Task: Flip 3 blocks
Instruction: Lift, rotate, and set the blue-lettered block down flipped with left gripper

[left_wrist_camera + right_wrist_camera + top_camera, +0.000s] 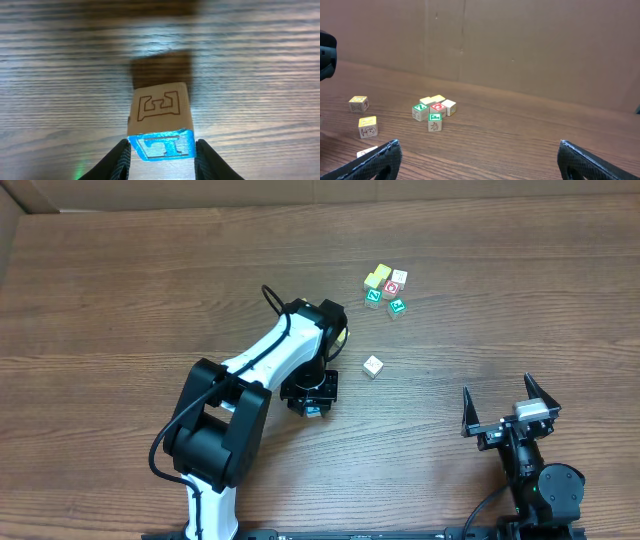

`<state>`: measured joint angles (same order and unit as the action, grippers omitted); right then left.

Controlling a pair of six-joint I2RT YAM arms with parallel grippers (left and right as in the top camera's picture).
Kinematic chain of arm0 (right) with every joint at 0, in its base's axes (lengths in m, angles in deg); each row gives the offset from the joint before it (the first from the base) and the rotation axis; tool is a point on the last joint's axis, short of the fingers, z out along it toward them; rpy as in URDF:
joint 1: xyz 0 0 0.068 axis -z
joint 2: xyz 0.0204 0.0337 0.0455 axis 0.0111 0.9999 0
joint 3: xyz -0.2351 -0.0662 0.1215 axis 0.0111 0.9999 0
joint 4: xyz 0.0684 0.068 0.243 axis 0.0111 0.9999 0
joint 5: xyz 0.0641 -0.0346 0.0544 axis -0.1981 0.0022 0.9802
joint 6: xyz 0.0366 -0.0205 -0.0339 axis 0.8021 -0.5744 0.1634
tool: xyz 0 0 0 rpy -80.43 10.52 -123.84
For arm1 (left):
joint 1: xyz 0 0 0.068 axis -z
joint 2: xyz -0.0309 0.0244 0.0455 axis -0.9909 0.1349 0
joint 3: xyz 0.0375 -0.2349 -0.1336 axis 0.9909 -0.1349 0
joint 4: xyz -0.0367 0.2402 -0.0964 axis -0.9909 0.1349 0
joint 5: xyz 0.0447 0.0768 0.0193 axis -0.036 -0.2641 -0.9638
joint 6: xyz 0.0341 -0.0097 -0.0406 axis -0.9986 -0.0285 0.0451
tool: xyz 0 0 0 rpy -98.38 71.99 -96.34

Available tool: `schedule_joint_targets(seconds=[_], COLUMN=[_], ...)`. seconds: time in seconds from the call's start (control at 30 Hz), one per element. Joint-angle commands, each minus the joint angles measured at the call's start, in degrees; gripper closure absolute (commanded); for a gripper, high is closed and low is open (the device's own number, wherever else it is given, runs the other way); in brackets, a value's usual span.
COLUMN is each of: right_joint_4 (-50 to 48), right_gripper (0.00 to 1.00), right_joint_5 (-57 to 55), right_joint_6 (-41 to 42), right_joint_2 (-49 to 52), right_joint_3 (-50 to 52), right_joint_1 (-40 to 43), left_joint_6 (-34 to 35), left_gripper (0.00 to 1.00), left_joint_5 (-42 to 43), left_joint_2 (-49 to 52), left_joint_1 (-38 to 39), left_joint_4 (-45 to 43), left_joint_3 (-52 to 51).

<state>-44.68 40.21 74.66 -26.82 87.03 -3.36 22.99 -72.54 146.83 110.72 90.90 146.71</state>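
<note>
- Blocks for flipping lie loose on the desk [120, 300], all on the robot's side of the clump of blocks [386, 288], which you can use as your landmark.
- Your blue block [165, 146] is the one farthest from the clump, toward the robot and off to the left. It sits between your left jaws. Its blue face, marked with a blue T, is turned to the wrist camera, and the face next to it is plain wood with an outlined letter.
- Your left jaws are partly open, with one finger [119, 161] at each side of the blue block. You cannot tell whether they press on it or stand just clear.
- Your cream block [372, 366] rests alone between the clump and the blue block, apart from both.
- Your pale yellow block [344, 336] shows only as a sliver beside the left arm [270, 360], left of the clump and nearer the robot.
- Your right jaws are spread wide with nothing between them. They are well apart from the clump, toward the robot and to its right.
- In the clump you have a red-marked block [391, 288] with green-marked blocks [373, 297] just beside it.
</note>
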Motion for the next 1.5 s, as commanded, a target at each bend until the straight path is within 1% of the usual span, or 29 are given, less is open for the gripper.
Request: schedule_joint_targets(seconds=[0.0, 0.13, 0.37, 0.5, 0.53, 0.6, 0.67, 0.7, 0.8, 0.93, 1.17, 1.33, 1.47], right_joint_4=[-0.2, -0.2, -0.2, -0.2, -0.2, -0.2, -0.3, -0.2, -0.2, -0.2, -0.2, -0.2, -0.2], right_gripper=[0.0, 0.0, 0.0, 0.0, 0.0, 0.0, 0.0, 0.0, 0.0, 0.0, 0.0, 0.0, 0.0], right_joint_5=[0.3, 0.3, 0.3, 0.3, 0.3, 0.3, 0.3, 0.3, 0.3, 0.3, 0.3, 0.3, 0.3], right_joint_6=[-0.2, -0.2, -0.2, -0.2, -0.2, -0.2, -0.2, -0.2, -0.2, -0.2, -0.2, -0.2, -0.2], right_joint_2=[-0.4, -0.4, -0.4, -0.4, -0.4, -0.4, -0.4, -0.4, -0.4, -0.4, -0.4, -0.4, -0.4], right_joint_3=[0.6, 0.6, 0.6, 0.6, 0.6, 0.6, 0.6, 0.6, 0.6, 0.6, 0.6, 0.6, 0.6], right_joint_1=[0.2, 0.2, 0.2, 0.2, 0.2, 0.2, 0.2, 0.2, 0.2, 0.2, 0.2, 0.2, 0.2], left_joint_6=[1.9, 3.4, 3.8, 4.6, 5.2, 5.4, 5.4, 5.4, 5.7, 8.2, 8.3, 8.2, 7.6], left_gripper=[0.64, 0.63, 0.63, 0.64, 0.67, 0.82, 0.93, 0.96, 0.96, 0.96, 0.96, 0.96, 0.96], left_joint_5=[-2.7, -6.1, -6.4, -9.2, -9.5, -9.4, -9.4, -9.6, -9.6, -9.2, -8.0, -7.4, -5.1], left_joint_2=[-0.8, -2.1, -2.3, -2.3, -2.3, -2.3, -2.3, -2.3, -2.2, -2.2, -2.2, -2.2, -2.2], left_joint_1=[0.0, -0.3, -1.2, -1.4, -1.4, -1.3, -0.8, -0.6, -0.2, -0.1, -0.2, 0.1, 0.1], left_joint_4=[0.1, -1.6, -5.9, -7.5, -7.9, -8.9, -9.0, -9.0, -8.8, -7.5, -4.2, -4.2, -3.8], left_joint_3=[1.4, 1.7, 1.7, 1.7, 1.7, 1.6, 1.6, 1.6, 1.6, 1.6, 1.6, 1.6, 1.6])
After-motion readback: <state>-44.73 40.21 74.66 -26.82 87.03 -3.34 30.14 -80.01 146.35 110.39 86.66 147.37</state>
